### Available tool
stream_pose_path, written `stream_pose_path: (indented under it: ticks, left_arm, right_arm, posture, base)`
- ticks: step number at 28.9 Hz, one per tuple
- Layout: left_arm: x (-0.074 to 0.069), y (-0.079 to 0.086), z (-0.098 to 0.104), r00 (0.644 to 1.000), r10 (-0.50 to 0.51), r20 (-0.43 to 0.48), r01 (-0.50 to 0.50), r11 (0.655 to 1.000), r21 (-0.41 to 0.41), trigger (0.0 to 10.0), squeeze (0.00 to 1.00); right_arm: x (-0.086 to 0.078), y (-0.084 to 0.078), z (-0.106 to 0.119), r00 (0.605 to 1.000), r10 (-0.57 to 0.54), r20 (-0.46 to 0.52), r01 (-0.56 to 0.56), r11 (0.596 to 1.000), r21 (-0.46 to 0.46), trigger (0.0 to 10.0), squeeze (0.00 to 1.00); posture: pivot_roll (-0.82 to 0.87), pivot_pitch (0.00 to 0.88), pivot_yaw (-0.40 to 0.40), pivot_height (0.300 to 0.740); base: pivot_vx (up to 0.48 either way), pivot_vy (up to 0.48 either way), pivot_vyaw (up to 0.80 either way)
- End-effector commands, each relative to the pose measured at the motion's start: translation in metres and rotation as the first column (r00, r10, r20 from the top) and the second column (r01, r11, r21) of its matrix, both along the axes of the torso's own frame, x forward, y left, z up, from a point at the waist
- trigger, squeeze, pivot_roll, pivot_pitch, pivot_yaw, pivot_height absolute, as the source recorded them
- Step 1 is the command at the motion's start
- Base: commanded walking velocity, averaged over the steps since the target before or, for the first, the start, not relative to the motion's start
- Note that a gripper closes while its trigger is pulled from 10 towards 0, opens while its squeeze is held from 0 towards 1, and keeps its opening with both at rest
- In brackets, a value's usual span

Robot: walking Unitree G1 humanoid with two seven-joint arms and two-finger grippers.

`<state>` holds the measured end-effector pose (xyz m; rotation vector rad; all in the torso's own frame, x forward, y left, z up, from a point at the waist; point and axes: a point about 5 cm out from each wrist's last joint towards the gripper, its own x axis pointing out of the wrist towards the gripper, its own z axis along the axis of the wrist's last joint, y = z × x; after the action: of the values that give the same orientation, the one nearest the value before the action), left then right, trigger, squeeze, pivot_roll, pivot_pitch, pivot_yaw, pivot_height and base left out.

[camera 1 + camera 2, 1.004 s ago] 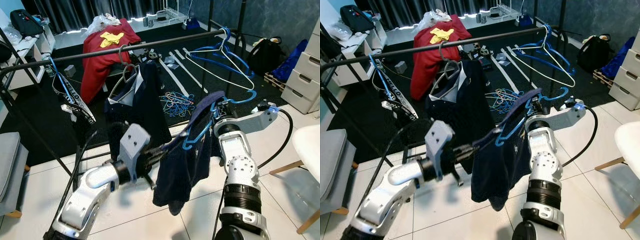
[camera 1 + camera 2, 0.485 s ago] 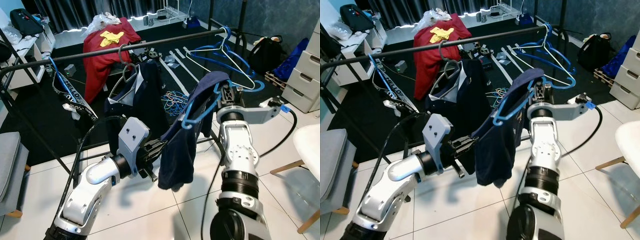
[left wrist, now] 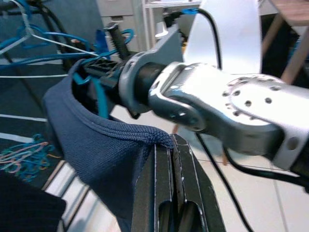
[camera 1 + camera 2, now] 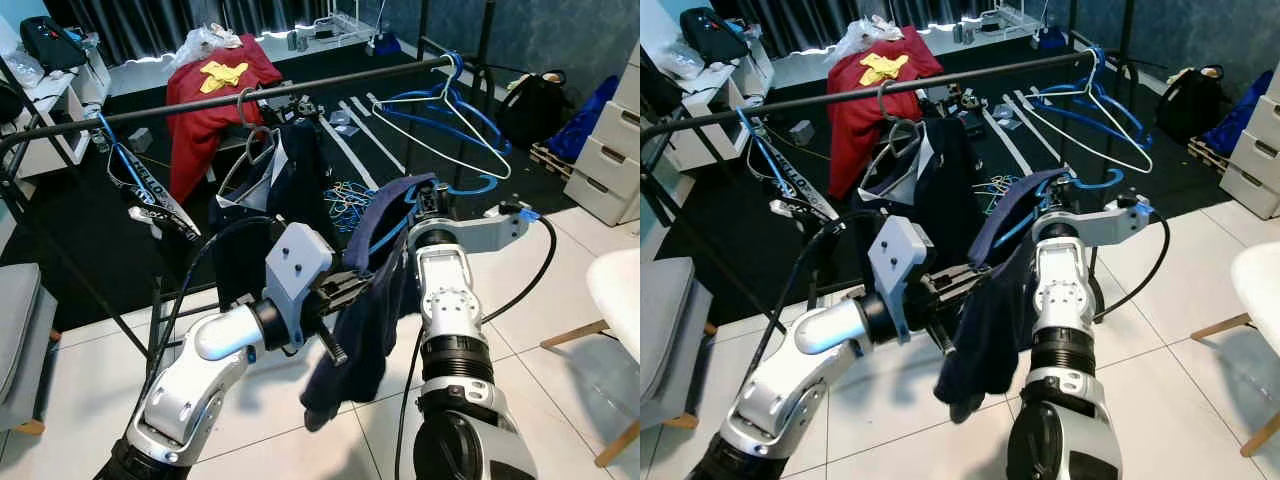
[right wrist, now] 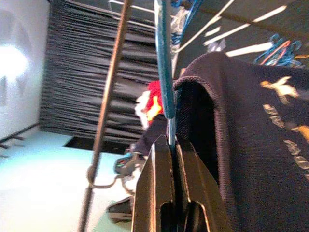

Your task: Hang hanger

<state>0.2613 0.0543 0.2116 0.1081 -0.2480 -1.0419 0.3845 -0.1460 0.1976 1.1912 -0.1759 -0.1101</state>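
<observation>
My right gripper is shut on a blue hanger, held below and in front of the black clothes rail. A navy garment is draped over this hanger and sags down. In the right wrist view the fingertips clamp the blue hanger wire beside the garment's collar. My left gripper is shut on the garment's edge, just left of the hanger. The left wrist view shows its fingers pinching the ribbed hem.
A dark shirt on a grey hanger and empty blue and white hangers hang on the rail. A red garment and loose hangers lie behind. White chair and drawers stand right, a grey seat left.
The right gripper rose with the hanger half a second ago and has dropped back lower. The left arm has moved up and right, closer to the hanger, and the garment now sags lower.
</observation>
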Motion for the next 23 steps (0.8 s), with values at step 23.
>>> stream_pose_path:
  ticks: [23]
  left_arm:
    - [0.009, 0.044, -0.038, 0.997, 0.022, -0.077, 0.003, 0.948, 0.318, 0.0, 0.0]
  right_arm:
    - [-0.015, 0.043, 0.003, 0.94, 0.339, -0.037, -0.303, 0.781, -0.547, 10.0, 0.0]
  posture:
    - [-0.06, 0.077, 0.073, 0.74]
  base:
    - [0.0, 0.0, 0.0]
